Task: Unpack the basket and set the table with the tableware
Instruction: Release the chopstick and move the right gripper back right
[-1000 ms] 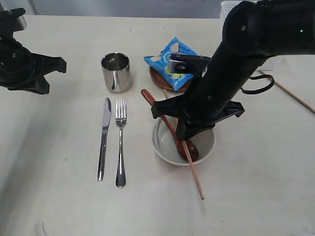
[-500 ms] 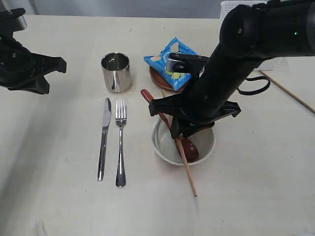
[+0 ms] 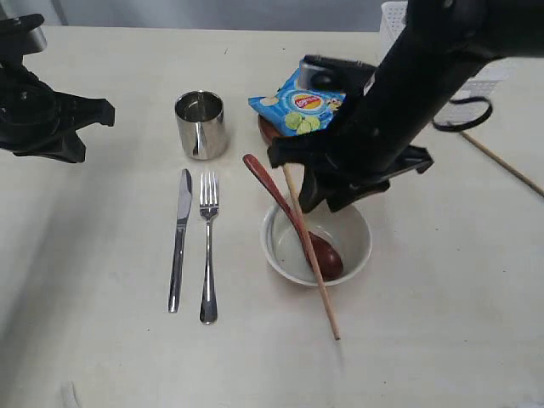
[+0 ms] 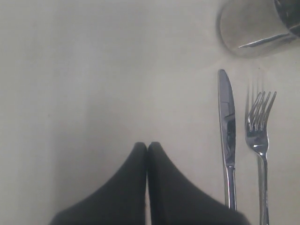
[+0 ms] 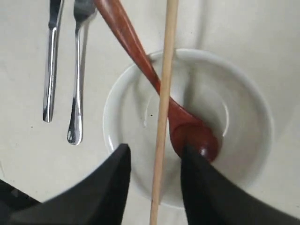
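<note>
Table (image 3: 102,357) is pale beige w/ faint grain, grey wall (image 3: 212,13) behind.

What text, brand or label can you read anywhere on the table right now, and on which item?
Blue chip bag: a round red-and-yellow logo, its lettering too small and blurred to read.
Steel cup, knife, fork, bowl: no markings visible.

Blue glossy crisp packet (image 3: 297,105), yellow-red logo, lime picture. Lies near the fingers of the right gripper (image 3: 327,202), beyond them, not touching.
</note>
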Robot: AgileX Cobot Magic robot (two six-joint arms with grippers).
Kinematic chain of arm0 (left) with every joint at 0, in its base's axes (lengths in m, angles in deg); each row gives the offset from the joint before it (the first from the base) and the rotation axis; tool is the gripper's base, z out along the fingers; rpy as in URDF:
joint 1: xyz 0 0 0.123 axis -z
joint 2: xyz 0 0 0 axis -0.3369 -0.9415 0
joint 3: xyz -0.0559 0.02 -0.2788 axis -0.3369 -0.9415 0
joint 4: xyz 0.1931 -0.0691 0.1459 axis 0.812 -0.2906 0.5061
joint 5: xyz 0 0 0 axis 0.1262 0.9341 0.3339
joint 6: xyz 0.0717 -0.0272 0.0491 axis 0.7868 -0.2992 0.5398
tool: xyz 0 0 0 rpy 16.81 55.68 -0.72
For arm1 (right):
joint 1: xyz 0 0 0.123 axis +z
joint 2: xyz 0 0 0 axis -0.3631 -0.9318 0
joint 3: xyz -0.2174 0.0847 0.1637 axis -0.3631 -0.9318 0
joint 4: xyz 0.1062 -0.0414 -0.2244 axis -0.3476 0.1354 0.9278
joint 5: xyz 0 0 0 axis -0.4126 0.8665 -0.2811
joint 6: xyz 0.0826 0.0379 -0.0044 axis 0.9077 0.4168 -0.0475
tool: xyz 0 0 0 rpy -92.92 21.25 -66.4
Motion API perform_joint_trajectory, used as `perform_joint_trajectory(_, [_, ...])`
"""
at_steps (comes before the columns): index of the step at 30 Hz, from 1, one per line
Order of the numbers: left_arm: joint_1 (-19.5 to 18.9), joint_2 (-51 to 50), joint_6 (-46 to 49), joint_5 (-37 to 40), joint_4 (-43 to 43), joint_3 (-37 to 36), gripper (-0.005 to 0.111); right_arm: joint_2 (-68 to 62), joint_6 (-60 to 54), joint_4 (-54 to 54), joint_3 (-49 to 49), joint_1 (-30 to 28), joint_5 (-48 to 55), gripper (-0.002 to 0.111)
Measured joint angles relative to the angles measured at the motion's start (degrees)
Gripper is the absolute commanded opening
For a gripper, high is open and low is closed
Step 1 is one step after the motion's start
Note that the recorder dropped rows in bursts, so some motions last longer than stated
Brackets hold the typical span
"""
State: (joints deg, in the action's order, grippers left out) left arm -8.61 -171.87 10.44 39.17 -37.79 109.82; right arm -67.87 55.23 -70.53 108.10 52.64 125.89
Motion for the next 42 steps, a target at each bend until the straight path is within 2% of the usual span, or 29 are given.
perform_joint_trajectory(2, [0.00,0.00,0.15,0.00,0.00,0.00,0.000,2.07,-0.16,1.74,2.00,-2.22,2.95,0.033])
perform_joint_trajectory(5, [0.00,0.00,0.15,0.00,0.00,0.00,0.000,4.48,-0.25,7.54,4.05,-6.11,6.11,0.012])
perform_joint_trajectory(6, [0.00,0.00,0.15,0.00,0.00,0.00,0.000,5.02,-0.25,9.79,4.32,-7.72,6.75,-0.001])
perform_joint_trajectory(12, [0.00,0.00,0.15,0.00,-0.50,0.00,0.000,4.39,-0.71,21.65,4.75,-18.69,4.99,0.000])
perform_joint_trajectory(20, [0.12,0.00,0.15,0.20,-0.74,0.00,0.000,-4.85,-14.94,22.79,5.41,-29.25,2.35,0.000])
perform_joint_trajectory(23, [0.24,0.00,0.15,0.20,-0.87,0.00,0.000,-8.39,-18.99,23.02,6.17,-31.87,1.41,0.009])
perform_joint_trajectory(25, [0.24,0.00,0.15,0.20,-0.95,0.00,0.000,-9.91,-19.98,23.15,6.85,-33.62,0.07,0.019])
perform_joint_trajectory(28, [0.24,0.00,0.15,0.20,-0.99,0.00,0.000,-10.84,-20.64,23.64,7.96,-37.03,-1.52,0.041])
perform_joint_trajectory(31, [0.24,0.00,0.25,0.07,-1.10,0.00,0.000,-11.65,-20.78,23.51,9.04,-41.13,-2.25,0.052])
perform_joint_trajectory(34, [0.24,0.00,0.25,0.07,-1.10,0.00,0.000,-13.19,-22.36,21.65,10.10,-44.71,-2.37,0.049])
perform_joint_trajectory(38, [0.24,0.00,0.25,0.07,-1.10,0.00,0.000,-16.03,-34.38,17.03,11.73,-46.32,-1.34,0.040])
perform_joint_trajectory(42, [0.24,0.00,0.25,0.07,-1.10,0.00,0.000,-18.71,-43.02,15.22,13.86,-46.08,-0.92,0.044])
